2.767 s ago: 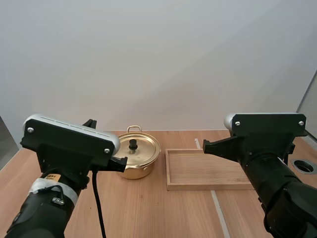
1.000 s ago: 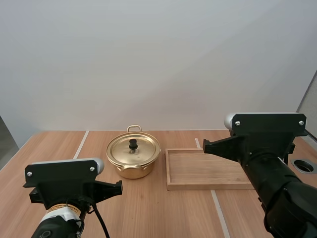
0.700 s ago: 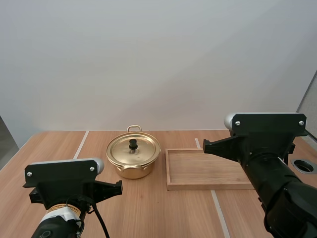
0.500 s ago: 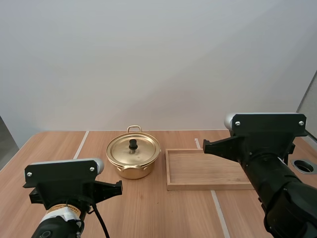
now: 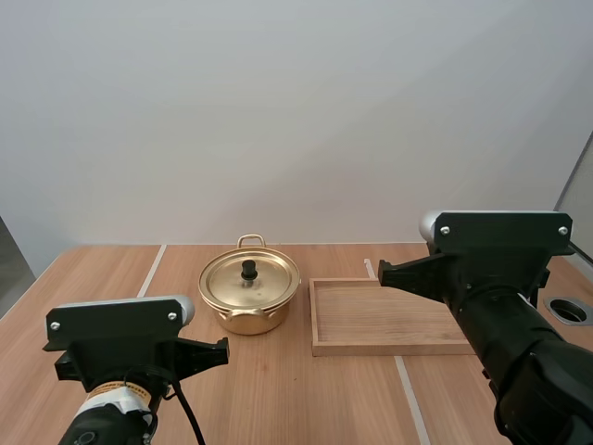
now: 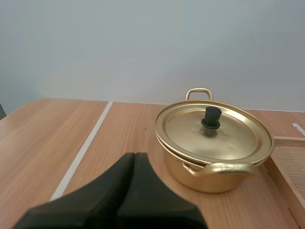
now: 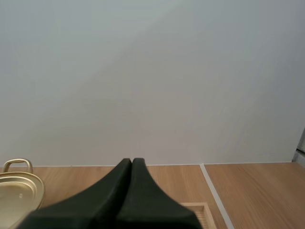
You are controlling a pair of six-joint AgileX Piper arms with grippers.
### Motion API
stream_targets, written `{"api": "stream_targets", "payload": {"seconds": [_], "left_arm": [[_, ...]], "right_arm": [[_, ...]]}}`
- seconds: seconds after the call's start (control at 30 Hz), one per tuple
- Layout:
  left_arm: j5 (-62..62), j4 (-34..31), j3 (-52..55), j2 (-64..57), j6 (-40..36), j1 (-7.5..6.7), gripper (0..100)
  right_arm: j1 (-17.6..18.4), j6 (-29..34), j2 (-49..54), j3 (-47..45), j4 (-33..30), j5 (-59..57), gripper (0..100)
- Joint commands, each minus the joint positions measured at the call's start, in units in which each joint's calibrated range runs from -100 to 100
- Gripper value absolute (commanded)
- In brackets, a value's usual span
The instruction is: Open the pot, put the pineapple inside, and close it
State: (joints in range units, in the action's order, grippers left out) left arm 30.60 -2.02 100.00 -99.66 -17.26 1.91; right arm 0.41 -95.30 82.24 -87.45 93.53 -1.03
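Observation:
A gold pot stands mid-table with its lid on, a black knob at the lid's centre. In the left wrist view the pot sits just ahead of my left gripper, whose fingers lie together as one dark wedge, holding nothing. My right gripper is likewise shut on nothing, held above the table with the pot's lid off to its side. Both arms sit near the table's front edge, back from the pot.
A shallow wooden tray lies to the right of the pot with nothing in it; its corner shows beside the pot in the left wrist view. A round hole is at the table's right edge. Pale strips run along the tabletop.
Since 2.8 s ago my left arm has drawn back and down from beside the pot toward the front edge. Over the last second only my right arm has moved, slightly.

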Motion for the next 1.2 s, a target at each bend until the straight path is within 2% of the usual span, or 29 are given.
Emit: {"api": "stream_targets", "payload": {"seconds": [0.0, 0.17, 0.27, 0.37, 0.47, 0.6, 0.7, 0.8, 0.9, 1.0, 1.17], "left_arm": [[-1.22, -0.25, 0.0, -0.34, -0.63, -0.11, 0], [-1.22, -0.25, 0.0, -0.34, -0.63, -0.11, 0], [-1.22, -0.25, 0.0, -0.34, -0.63, -0.11, 0], [-1.22, -0.25, 0.0, -0.34, -0.63, -0.11, 0], [-1.22, -0.25, 0.0, -0.34, -0.63, -0.11, 0], [-1.22, -0.25, 0.0, -0.34, -0.63, -0.11, 0], [-1.22, -0.25, 0.0, -0.34, -0.63, -0.11, 0], [-1.22, -0.25, 0.0, -0.34, -0.63, -0.11, 0], [-1.22, -0.25, 0.0, -0.34, -0.63, -0.11, 0], [-1.22, -0.25, 0.0, -0.34, -0.63, -0.11, 0], [-1.22, -0.25, 0.0, -0.34, -0.63, -0.11, 0]], "right_arm": [[-0.15, 6.9, 0.33, -0.18, -13.74, -7.06, 0], [-0.15, 27.24, 0.33, -0.18, -38.04, -16.11, 0], [-0.15, 39.72, 0.33, -0.18, -49.88, -18.5, 0], [-0.15, 50.16, 0.33, -0.18, -59.46, -18.75, 0], [-0.15, 57.81, 0.33, -0.18, -67.11, -18.91, 0], [-0.15, 64.44, 1.91, -2.98, -73.99, -18.74, 0], [-0.15, 71.44, 6.63, -6.97, -80.55, -18.74, 0], [-0.15, 74.88, 13.11, -9.92, -85.09, -18.74, 0], [-0.15, 76.59, 17.76, -11.65, -88.07, -18.91, 0], [-0.23, 78.64, 17.76, -12.55, -88.75, -19.28, 0], [-0.23, 82.25, 17.76, -12.55, -90.4, -28.94, 0]]}}
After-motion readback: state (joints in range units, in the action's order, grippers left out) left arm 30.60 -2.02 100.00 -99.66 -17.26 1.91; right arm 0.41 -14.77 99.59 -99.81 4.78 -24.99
